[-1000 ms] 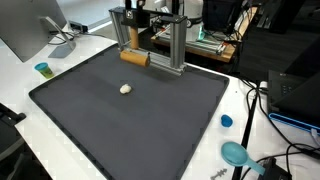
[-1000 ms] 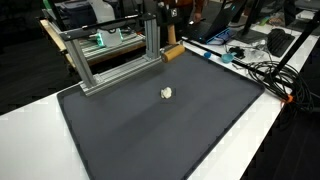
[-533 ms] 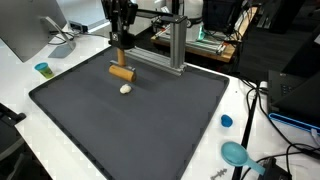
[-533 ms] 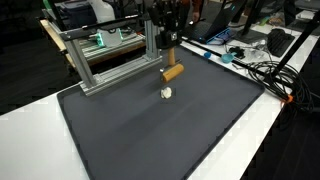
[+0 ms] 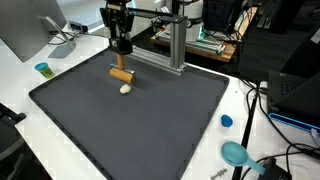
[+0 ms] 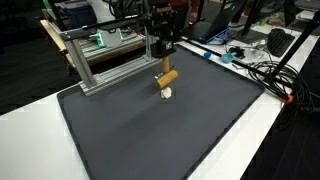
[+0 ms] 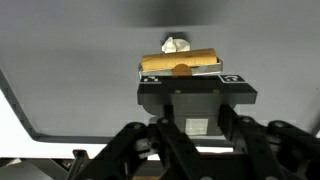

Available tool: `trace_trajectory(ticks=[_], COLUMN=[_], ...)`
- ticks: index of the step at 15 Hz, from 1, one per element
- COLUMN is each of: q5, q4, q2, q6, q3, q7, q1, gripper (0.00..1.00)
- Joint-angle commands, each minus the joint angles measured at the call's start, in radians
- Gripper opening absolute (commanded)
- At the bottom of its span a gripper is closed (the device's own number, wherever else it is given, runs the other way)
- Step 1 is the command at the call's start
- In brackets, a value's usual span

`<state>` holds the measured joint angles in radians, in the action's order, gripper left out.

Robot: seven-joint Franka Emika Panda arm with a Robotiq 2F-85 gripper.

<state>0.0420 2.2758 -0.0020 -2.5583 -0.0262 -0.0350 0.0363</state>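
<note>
Hovering gripper (image 5: pixel 121 50) holding wooden cylinder (image 5: pixel 121 72), dark mat (image 5: pixel 130 125), white table (image 5: pixel 12 85), cables (image 5: pixel 262 104) around; jaws closed on cylinder.

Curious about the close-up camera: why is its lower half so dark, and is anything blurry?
Wrist view: the gripper, dark and slightly soft, fills the lower half; the wooden cylinder and white lump beyond look clearer. Both exterior views: even light, no glare on the black mat.

Bright, even overhead room light, soft shadows, mild glare; wrist view slightly blurred.
</note>
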Motion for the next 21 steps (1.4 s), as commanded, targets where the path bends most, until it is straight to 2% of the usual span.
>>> trace_trajectory(ticks=[1,7,11,16,21], q5=[0.047,0.101,0.104,0.063,-0.064], q4=[0.004,-0.004,-0.015,-0.031,-0.057], q2=[0.02,0.085,0.107,0.151,0.202], q6=[-0.038,-0.096,-0.077,-0.064,-0.107], q3=[-0.001,-0.006,-0.008,-0.003,0.01], q7=[0.032,0.076,0.076,0.053,-0.005], q1=[-0.003,-0.008,-0.012,-0.008,0.011], gripper=[0.21,0.21,0.21,0.21,0.21])
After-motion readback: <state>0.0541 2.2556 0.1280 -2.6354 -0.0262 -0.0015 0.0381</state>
